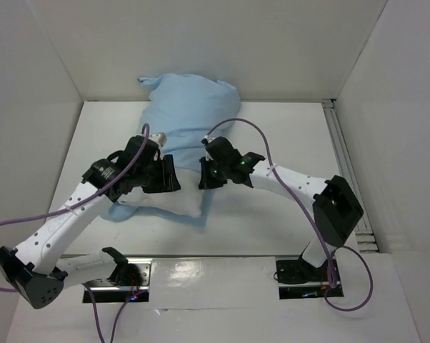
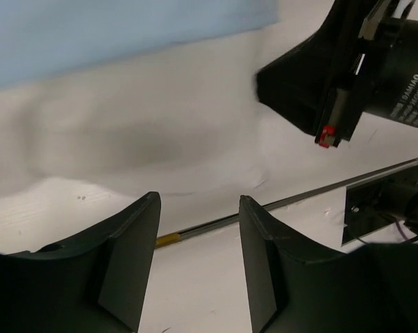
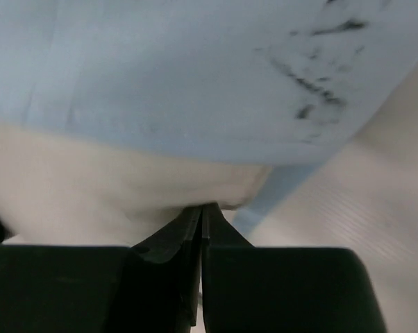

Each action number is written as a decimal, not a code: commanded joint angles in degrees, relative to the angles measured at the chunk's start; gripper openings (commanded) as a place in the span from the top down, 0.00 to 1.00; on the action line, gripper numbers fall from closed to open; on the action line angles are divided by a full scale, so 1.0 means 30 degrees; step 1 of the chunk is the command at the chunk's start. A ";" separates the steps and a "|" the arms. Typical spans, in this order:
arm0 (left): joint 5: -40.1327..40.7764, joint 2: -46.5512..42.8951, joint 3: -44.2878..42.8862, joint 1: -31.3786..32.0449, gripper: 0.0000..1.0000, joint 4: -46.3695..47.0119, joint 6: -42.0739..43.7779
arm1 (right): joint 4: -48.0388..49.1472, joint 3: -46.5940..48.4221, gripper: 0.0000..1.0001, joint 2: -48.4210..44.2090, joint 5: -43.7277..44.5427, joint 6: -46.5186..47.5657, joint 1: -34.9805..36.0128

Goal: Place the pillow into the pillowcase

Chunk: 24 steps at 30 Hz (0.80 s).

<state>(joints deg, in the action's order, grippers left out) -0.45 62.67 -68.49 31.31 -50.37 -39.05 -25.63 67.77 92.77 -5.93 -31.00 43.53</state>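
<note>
You are looking at a white surface (image 1: 286, 143) boxed in by plain white walls (image 1: 201, 43) on three sides, with a metal rail (image 1: 346, 164) along its right edge and a glossy panel (image 1: 215, 275) at the near edge. The only writing is small pale lettering (image 2: 412, 94) on a black housing (image 2: 299, 83) in the left wrist view, and most of it is too small to read (the dark smudges (image 3: 313, 83) on the blue cloth are marks, not words). The pillowcase (image 1: 190, 107) lies toward the far wall, light blue face up, plump and full. The pillow (image 1: 173, 206) is inside it, and only its white near end sticks out of the mouth toward the near edge. Your left hand (image 2: 198, 205) hovers just beside that bare end with its fingers (image 2: 129, 257) apart and nothing between them. Your right hand (image 3: 201, 215) has its jaws pressed fully together, with the tips touching the pillow's white edge just under the pillowcase hem. Whether any cloth is pinched between them you cannot tell.
</note>
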 commanded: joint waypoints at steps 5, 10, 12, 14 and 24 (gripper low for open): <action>0.3631 0.1169 -0.0580 0.1835 0.35 -0.2367 0.0422 | 0.3093 -0.1140 0.51 -0.1918 -0.0248 -0.0124 -0.1003; 0.7961 0.0381 0.0473 0.2249 0.27 -0.3863 -0.2069 | 0.3646 -0.1991 0.26 -0.1454 -0.0629 -0.0124 -0.0596; 0.8177 -0.0382 0.0913 0.2249 0.21 -0.3574 -0.2016 | 0.3998 -0.2198 0.14 -0.0987 -0.0192 -0.0532 0.0107; 0.7684 -0.0384 0.1704 0.2249 0.16 -0.3163 -0.1634 | 0.4641 -0.2636 0.11 -0.0516 0.0015 -0.1087 0.0342; 0.5447 0.2895 0.2934 0.4270 0.10 -0.0027 -0.2070 | 0.6081 -0.2404 0.15 0.2794 0.2562 -0.3607 0.0725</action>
<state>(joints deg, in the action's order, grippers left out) 16.40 70.61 -60.62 43.20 -54.35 -43.83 -12.03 59.92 99.83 -1.85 -38.59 45.25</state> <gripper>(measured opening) 0.895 0.855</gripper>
